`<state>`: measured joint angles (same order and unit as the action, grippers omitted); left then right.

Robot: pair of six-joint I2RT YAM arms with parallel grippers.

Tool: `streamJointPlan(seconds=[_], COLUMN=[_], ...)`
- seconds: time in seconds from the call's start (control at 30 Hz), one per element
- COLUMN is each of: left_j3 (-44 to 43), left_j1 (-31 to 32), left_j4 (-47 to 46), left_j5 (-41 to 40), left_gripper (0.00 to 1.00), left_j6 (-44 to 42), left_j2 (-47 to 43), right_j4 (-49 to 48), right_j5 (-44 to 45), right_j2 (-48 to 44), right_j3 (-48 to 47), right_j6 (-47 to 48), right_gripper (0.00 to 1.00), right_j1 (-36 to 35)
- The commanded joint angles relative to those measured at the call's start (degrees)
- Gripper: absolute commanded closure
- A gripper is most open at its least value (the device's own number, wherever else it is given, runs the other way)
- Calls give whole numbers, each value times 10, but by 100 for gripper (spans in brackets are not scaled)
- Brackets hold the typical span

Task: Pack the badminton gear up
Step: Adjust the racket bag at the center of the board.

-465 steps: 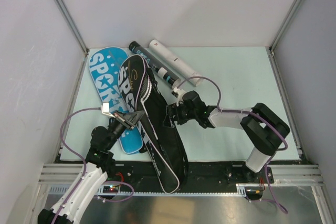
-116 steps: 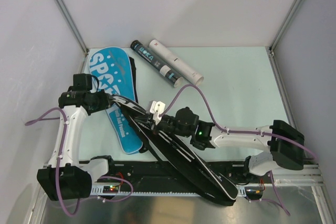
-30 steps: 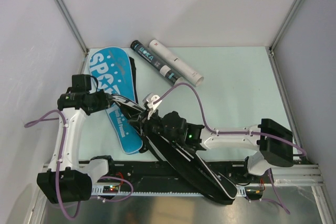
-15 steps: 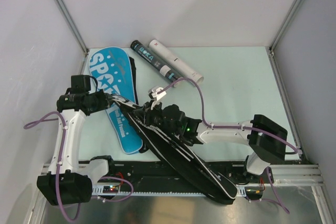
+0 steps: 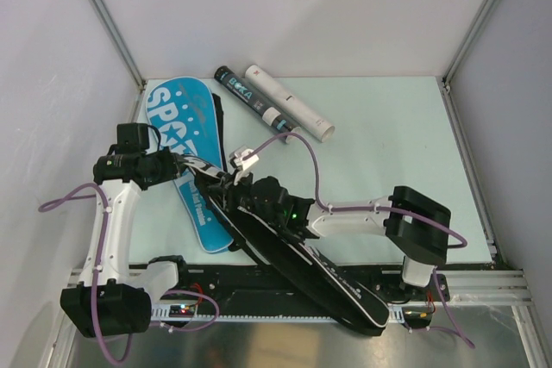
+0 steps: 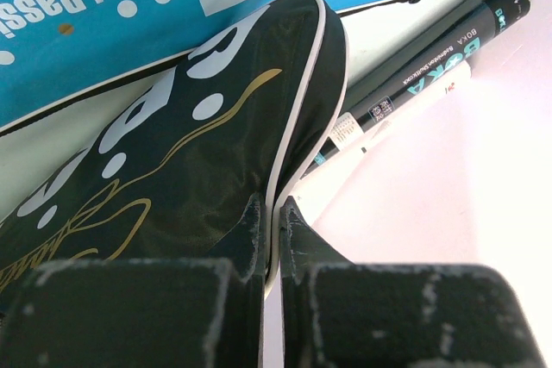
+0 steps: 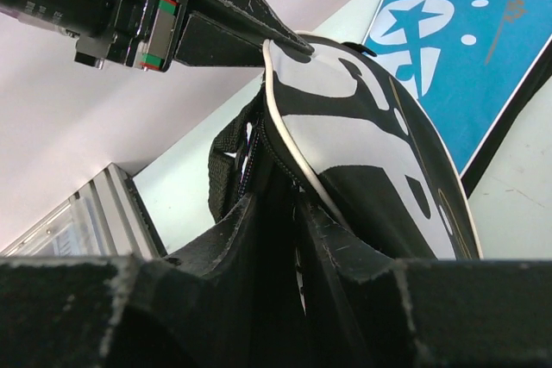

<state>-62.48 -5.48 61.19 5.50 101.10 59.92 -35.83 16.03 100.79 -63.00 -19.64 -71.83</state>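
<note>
Blue bag [image 5: 177, 127], black bag [image 5: 321, 283], 2 tubes [image 5: 246, 96] [image 5: 289, 102]

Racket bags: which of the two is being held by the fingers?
The black bag: the left fingers pinch its white-piped rim, while the blue bag lies flat, ungripped.

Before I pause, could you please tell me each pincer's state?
Left pincer: closed on the rim of the black bag.
Right pincer: cannot be told.

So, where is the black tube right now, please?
In the top view, the black tube lies near the far edge, beside the white tube, just right of the blue bag.
</note>
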Motion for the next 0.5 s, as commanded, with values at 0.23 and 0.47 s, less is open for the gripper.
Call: streamJointPlan(seconds=[0.23,0.47], left_j3=[-6,0], left_j1=[6,5], left_j4=[-9,-9], left_j5=[9,10], left_gripper=[100,100], left_j6=[28,25], left_j2=[-9,-9], right_j4=[-4,-12], right_j5=[40,59], right_j2=[37,39], right_j3=[-84,-110], right_j6=[31,72], right_gripper=[66,68], right_j1=[-15,-12])
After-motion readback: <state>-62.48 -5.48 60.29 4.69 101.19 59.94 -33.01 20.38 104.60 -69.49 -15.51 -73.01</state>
